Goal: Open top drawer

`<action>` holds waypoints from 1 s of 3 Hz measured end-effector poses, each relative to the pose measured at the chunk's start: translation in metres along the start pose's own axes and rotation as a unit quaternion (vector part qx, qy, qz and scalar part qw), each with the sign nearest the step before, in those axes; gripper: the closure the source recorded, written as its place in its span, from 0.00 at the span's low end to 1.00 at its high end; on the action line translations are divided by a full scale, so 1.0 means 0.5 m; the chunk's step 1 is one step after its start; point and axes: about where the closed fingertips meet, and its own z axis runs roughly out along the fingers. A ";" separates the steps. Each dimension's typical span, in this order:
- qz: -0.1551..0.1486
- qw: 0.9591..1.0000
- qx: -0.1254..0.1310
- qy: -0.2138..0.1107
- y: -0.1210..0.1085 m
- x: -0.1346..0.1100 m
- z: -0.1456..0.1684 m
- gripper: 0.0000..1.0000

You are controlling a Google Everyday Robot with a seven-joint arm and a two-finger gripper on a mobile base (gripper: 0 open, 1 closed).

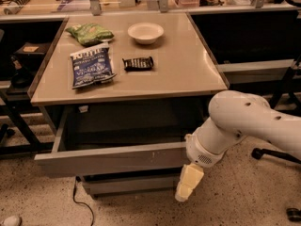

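Note:
The top drawer (pixel 113 158) is a wide grey drawer with a flat front and small pale scratches right of centre. It stands pulled out from under the table top, and its dark inside shows. My gripper (pixel 188 183) hangs pale and yellowish below the white arm (pixel 244 121). It is at the right end of the drawer front, just below its lower edge. Whether it touches the front is not visible.
On the beige table top (pixel 188 74) lie a blue chip bag (pixel 91 65), a green bag (pixel 89 33), a white bowl (pixel 146 32) and a dark snack bar (pixel 138 63). A narrower drawer front (pixel 127 185) sits below. A cable (pixel 82 204) lies on the floor; a chair base (pixel 273 154) is at right.

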 end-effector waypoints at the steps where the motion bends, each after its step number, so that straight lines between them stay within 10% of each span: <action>1: 0.008 1.000 -0.003 -0.001 0.017 0.010 -0.010 0.00; 3: 0.031 0.999 0.003 -0.008 0.068 0.054 -0.055 0.00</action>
